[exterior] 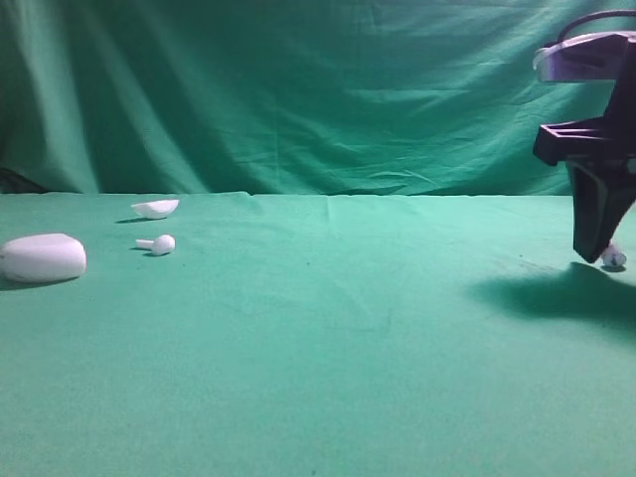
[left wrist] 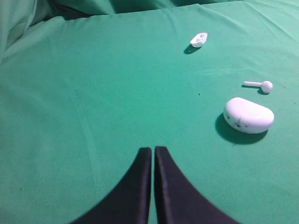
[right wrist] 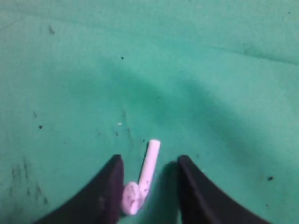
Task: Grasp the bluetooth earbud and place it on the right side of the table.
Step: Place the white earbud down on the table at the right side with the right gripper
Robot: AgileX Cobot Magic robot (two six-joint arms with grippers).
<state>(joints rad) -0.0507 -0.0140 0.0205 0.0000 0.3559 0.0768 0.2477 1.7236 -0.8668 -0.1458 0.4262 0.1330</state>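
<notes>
Green cloth table (exterior: 328, 338), right hand (right wrist: 148, 186) spread around bluetooth earbud (right wrist: 142, 179), left hand (left wrist: 153, 154) closed.

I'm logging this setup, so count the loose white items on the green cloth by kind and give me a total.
Earbuds: 2, the bluetooth earbud between the right gripper fingers and a second earbud on the left.
Oval case: 1, the case.
Small open white shell piece: 1, the shell.
Total: 4 white items on the table.
</notes>
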